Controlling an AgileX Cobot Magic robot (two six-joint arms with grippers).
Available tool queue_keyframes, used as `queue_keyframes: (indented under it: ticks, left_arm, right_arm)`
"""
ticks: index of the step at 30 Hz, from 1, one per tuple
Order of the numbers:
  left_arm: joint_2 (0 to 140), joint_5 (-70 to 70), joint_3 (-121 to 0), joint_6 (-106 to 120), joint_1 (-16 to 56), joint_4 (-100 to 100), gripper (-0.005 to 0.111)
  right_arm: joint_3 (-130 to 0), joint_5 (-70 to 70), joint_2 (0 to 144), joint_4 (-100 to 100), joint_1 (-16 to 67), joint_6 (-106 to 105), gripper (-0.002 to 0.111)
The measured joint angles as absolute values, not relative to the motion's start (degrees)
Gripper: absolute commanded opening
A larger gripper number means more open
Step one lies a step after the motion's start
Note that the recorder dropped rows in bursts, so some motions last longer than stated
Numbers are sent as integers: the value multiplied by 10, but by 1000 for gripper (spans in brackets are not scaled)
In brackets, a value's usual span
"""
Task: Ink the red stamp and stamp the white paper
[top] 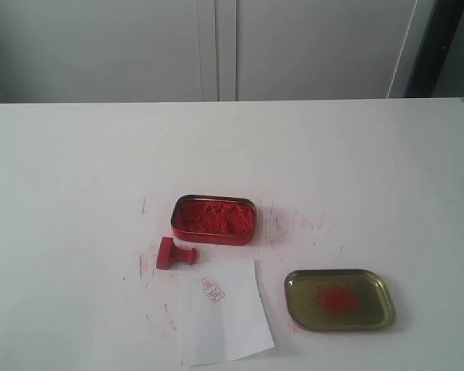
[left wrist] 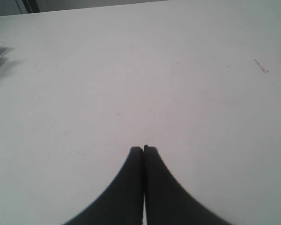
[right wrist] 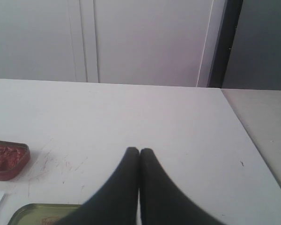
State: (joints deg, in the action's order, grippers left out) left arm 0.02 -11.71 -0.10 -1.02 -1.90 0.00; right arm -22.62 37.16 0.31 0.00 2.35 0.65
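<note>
While L fingers (left wrist: 131, 187) & R fingers (right wrist: 126, 187) together, ink-filled red tin (top: 210, 236), red-smudged lid (top: 373, 303)

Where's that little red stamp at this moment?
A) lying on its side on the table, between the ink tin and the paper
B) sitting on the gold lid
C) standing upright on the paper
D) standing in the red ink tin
A: the red stamp lies tipped on its side on the table, between the ink tin and a corner of the white paper.
</note>
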Motion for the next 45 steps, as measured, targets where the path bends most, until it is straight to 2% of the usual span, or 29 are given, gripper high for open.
queue_keyframes:
  ticks: [33, 45]
  left_arm:
    - [0, -117, -1, -10, -19, 0, 0]
    - [0, -117, -1, -10, -19, 0, 0]
  right_arm:
    - [-33, 240, 3, -21, 24, 10, 0]
    - [-3, 211, 3, -22, 24, 11, 0]
